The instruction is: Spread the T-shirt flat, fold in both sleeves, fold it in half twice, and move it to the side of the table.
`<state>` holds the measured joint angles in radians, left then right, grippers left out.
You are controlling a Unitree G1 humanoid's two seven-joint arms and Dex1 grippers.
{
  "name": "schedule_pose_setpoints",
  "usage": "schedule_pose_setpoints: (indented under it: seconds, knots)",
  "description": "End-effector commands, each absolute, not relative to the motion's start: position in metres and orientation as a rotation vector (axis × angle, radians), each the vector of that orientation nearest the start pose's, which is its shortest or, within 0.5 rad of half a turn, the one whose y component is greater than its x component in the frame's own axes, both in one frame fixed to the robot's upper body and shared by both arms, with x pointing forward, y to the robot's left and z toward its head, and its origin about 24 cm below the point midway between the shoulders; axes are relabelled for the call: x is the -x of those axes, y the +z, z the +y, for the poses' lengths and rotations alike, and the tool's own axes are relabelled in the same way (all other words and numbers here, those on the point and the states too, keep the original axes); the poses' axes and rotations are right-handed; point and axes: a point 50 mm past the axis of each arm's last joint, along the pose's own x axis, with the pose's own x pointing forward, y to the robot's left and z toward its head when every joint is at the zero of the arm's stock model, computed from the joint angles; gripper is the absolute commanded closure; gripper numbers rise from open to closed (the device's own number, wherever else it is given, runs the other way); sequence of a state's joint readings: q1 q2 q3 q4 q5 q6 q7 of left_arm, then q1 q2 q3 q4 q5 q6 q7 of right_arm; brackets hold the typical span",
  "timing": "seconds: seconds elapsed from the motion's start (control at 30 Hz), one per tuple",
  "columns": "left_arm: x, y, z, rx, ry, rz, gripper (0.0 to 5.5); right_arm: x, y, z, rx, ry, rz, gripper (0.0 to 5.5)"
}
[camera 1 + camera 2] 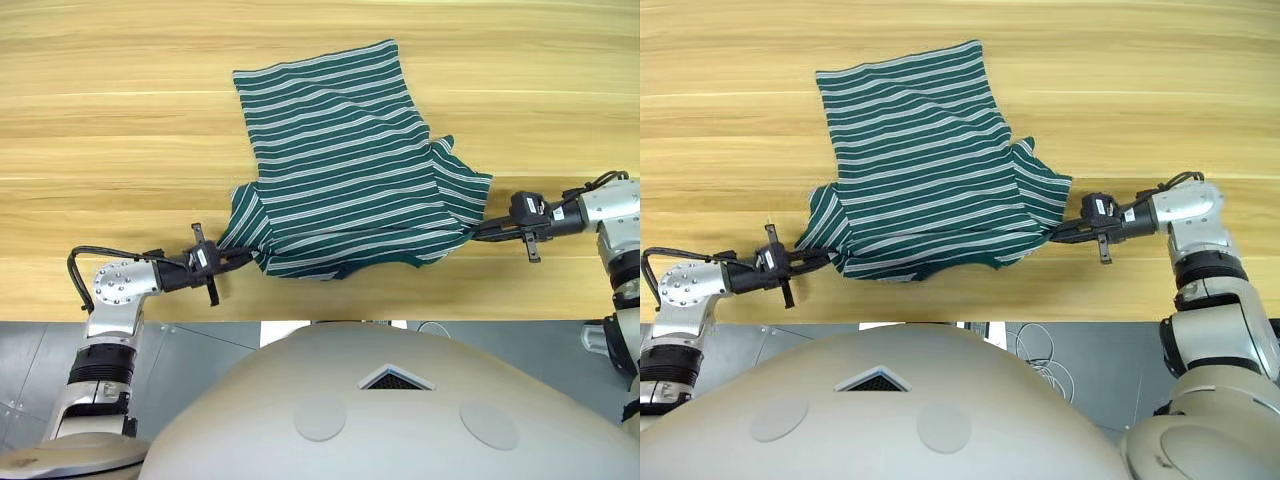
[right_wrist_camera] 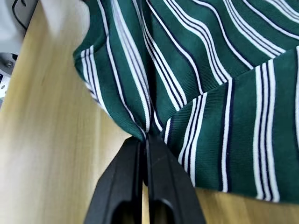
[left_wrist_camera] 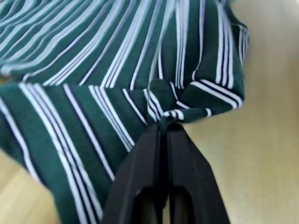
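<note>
Currently, left tool [image 1: 238, 259] is pinching the T-shirt [image 1: 345, 170] at its near-left edge. Right tool [image 1: 473, 235] is clamping the near-right edge, over the wooden surface [image 1: 100, 110].

You see the T-shirt [image 1: 345, 165], dark green with thin white stripes, lying rumpled on the table [image 1: 100, 120]. Its narrower end points toward the table's far edge. Its wider end lies along the table's near edge, with both corners drawn sideways into points.
</note>
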<state>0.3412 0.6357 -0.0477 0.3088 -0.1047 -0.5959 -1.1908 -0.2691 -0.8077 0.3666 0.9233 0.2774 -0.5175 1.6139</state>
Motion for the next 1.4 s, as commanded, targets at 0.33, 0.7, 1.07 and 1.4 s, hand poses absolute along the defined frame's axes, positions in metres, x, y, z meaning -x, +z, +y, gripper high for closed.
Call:
schedule_pose_setpoints:
  seconds: [0.33,0.7,1.07,1.4]
  knots:
    - [-0.134,-0.015,0.252,-1.013,-1.341,0.203,3.46,-0.216,0.038,-0.281,0.350,1.612,0.507,3.36]
    - [-0.110,0.004,0.323,-1.094,-1.130,0.392,2.72,-0.294,0.094,-0.223,0.210,1.630,0.259,3.34]
    - [-0.068,0.005,0.250,0.016,-0.382,0.317,2.72,-0.316,0.003,-0.091,0.187,1.369,0.503,3.34]
    - [-0.080,0.000,0.239,0.542,-0.108,0.559,2.72,-0.314,-0.019,-0.082,0.301,1.136,0.559,3.34]
